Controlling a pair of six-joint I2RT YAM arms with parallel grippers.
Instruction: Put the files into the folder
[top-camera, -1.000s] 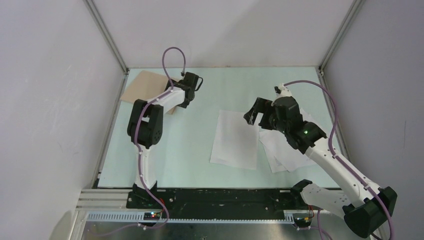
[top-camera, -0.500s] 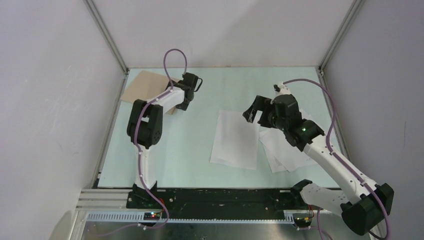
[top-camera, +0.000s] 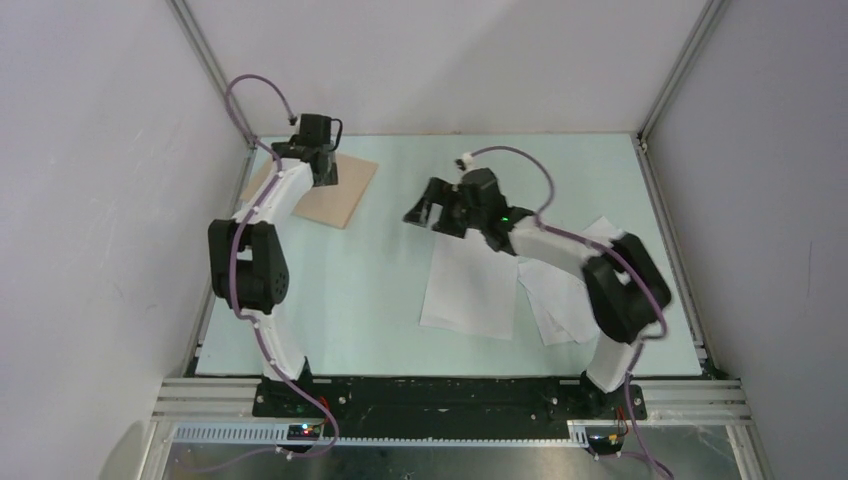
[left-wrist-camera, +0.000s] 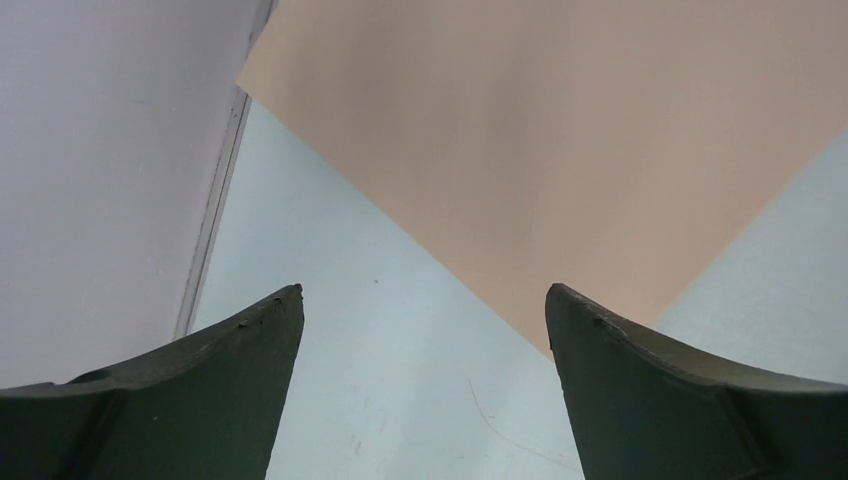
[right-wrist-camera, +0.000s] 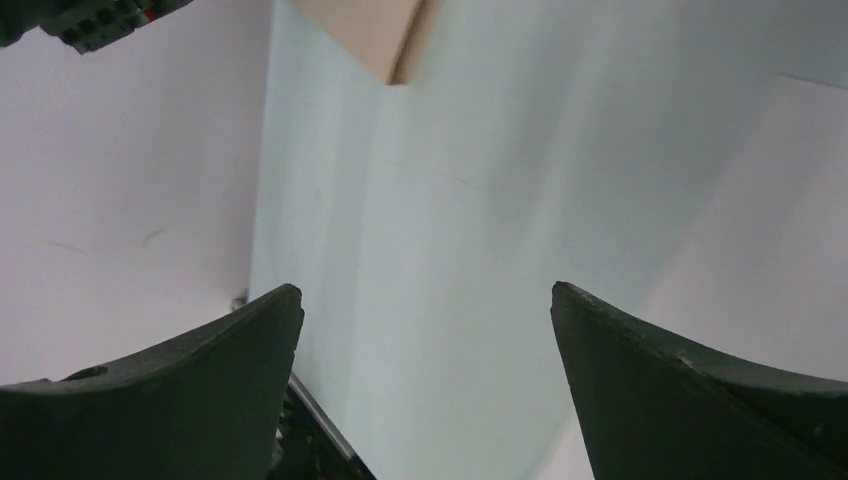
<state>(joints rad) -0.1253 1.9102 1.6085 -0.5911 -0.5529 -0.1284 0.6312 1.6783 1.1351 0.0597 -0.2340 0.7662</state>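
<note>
The tan folder lies flat and closed at the back left of the table; in the left wrist view the folder fills the upper part. My left gripper hovers over its middle, open and holding nothing, one folder corner near the right fingertip. The files are white sheets: one sheet lies mid-table, several more overlap to its right. My right gripper stands open and empty above bare mat, just left of the single sheet's far corner.
The pale green mat covers the table, boxed in by white walls and metal frame posts. The left wall is close beside the left gripper. The right arm's elbow hangs over the stacked sheets.
The left arm swung back and left towards the corner, uncovering the folder. The right arm reached left and away, past the single sheet's top edge.
</note>
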